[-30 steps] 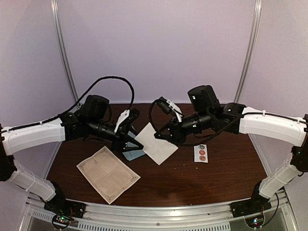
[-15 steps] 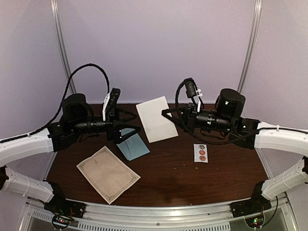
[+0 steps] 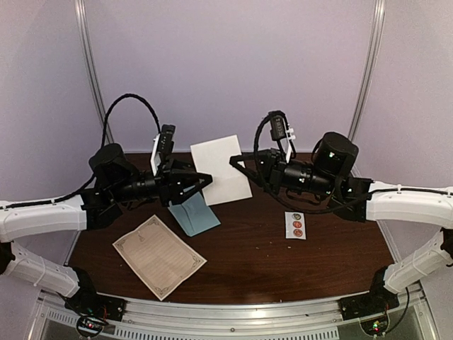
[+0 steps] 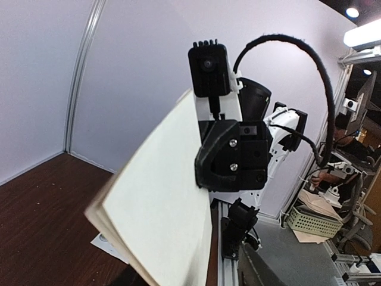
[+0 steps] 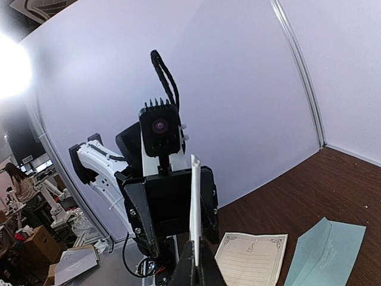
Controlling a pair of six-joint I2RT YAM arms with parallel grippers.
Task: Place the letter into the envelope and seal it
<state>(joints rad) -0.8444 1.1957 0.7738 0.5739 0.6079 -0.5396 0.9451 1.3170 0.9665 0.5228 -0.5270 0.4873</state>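
While the right tool [image 5: 195, 256] pinches a folded white sheet [image 3: 221, 170] aloft, the left tool [image 3: 205, 180] is at its edge, grip unclear; the letter [image 3: 159, 256] and envelope [image 3: 195, 214] lie on the surface [image 3: 283, 262].

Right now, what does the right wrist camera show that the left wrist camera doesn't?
Only the right wrist view shows the letter and the envelope lying on the table, plus the left gripper head-on. Only the left wrist view shows the white sheet broadside, with its folded layers visible, and the right gripper clamped on its far edge. Both views show that sheet held in the air between the two grippers.
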